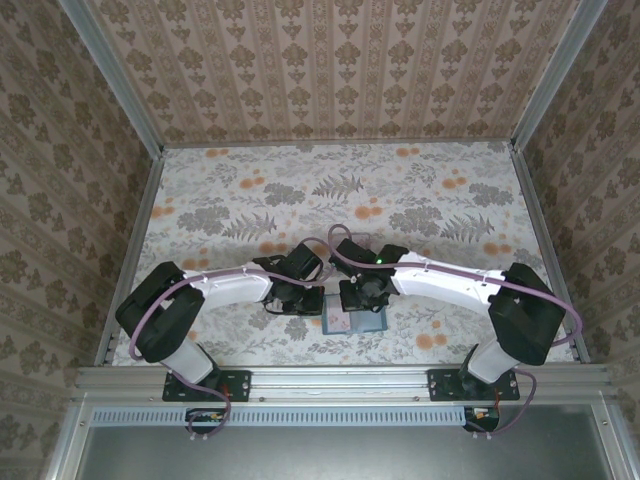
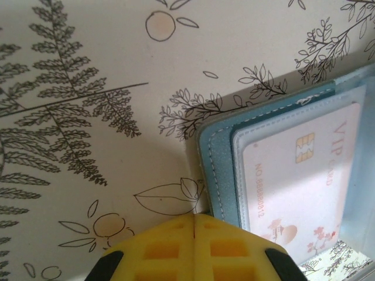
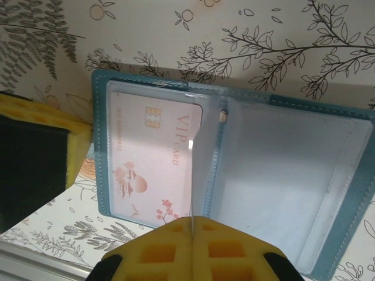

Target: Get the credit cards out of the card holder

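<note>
card (image 3: 155, 170) reads "vip card" in pink, with "no." and a digit string down one side that looks like 88880812, last digits soft. gold chip (image 3: 152, 117) near the top, little pink blossom and pagoda art at the low end. same print in the left wrist view (image 2: 299, 187), low end partly hidden by the left gripper.

holder (image 3: 98, 146) (image 1: 360, 323) lies open flat on the table (image 1: 300, 190), near the front edge, under both wrists. the card sits in its left panel under clear plastic.

right wrist view gives both panels, plus a clear sleeve (image 3: 202, 152) standing up at the spine. right hand (image 3: 192, 222) is fully closed, and the sleeve's edge runs straight into the seam between its yellow pads, so it's pinched. left hand's yellow and black side shows at that frame's left.

left wrist view gives one holder corner (image 2: 214, 170). left hand (image 2: 194, 218) is closed with nothing between the pads, tips just beside the holder's edge; can't tell if they touch.

top view: table cloth is fern and orange-fruit print, walls (image 1: 330, 60) are beige damask stripe, and a metal rail (image 1: 340, 380) carries the arm bases.
</note>
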